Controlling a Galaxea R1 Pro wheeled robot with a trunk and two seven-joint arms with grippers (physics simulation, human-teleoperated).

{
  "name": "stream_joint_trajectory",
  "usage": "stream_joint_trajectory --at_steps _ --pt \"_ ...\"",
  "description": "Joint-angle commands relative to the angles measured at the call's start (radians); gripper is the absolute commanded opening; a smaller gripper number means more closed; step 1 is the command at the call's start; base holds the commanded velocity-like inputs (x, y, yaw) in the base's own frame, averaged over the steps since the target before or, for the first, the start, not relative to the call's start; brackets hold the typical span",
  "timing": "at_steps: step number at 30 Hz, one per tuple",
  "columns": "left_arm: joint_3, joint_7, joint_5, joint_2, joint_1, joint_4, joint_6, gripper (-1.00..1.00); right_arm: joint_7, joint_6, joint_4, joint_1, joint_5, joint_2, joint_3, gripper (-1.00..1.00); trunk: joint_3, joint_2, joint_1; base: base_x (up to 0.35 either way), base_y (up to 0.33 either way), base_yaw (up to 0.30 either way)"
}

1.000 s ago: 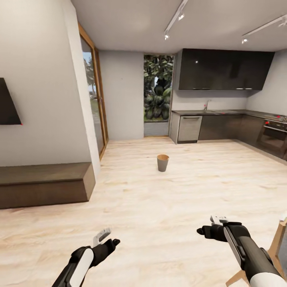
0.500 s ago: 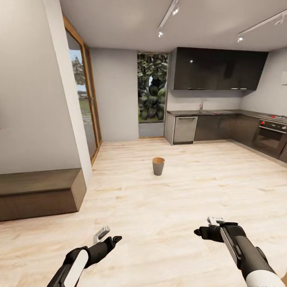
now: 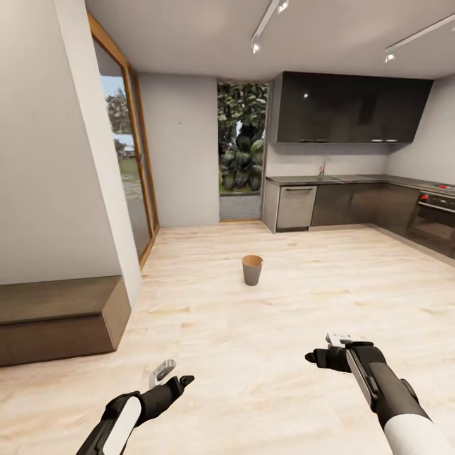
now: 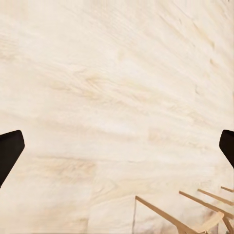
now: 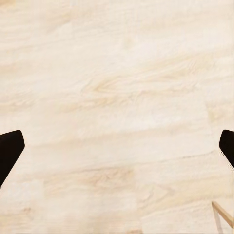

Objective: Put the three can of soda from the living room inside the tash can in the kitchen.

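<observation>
Standing on pale floor (image 3: 265,354) — tash can (image 3: 252,270), tools empty.

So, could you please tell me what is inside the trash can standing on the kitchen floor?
Inside the trash can, just the tan-brown upper inner wall shows from the head view. Its near wall covers the bottom, so I cannot tell whether any soda can lies in it.

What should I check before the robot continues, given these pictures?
1. Small round grey bin with tan inside upright on the pale wooden floor: ok.
2. Floor between robot and bin free of obstacles: ok.
3. Left gripper open, nothing between its fingers: ok.
4. Right gripper open, nothing held: ok.
5. Soda can ready to drop: not ok, neither gripper holds one.
6. Bin contents: cannot tell, too far.
</observation>
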Motion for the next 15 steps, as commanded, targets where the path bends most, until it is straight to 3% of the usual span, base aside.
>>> stream_joint_trajectory --at_steps 1,15 --pt "0.000 0.000 0.000 0.000 0.000 0.001 0.000 1.00 0.000 0.000 0.000 -0.001 0.001 0.000 0.000 1.00 0.000 0.000 0.000 0.347 0.000 0.000" --pt "-0.004 0.000 -0.007 0.000 0.000 0.014 -0.001 1.00 0.000 0.005 0.007 -0.004 0.001 0.000 -0.001 1.00 0.000 0.000 0.000 0.348 0.000 0.000"
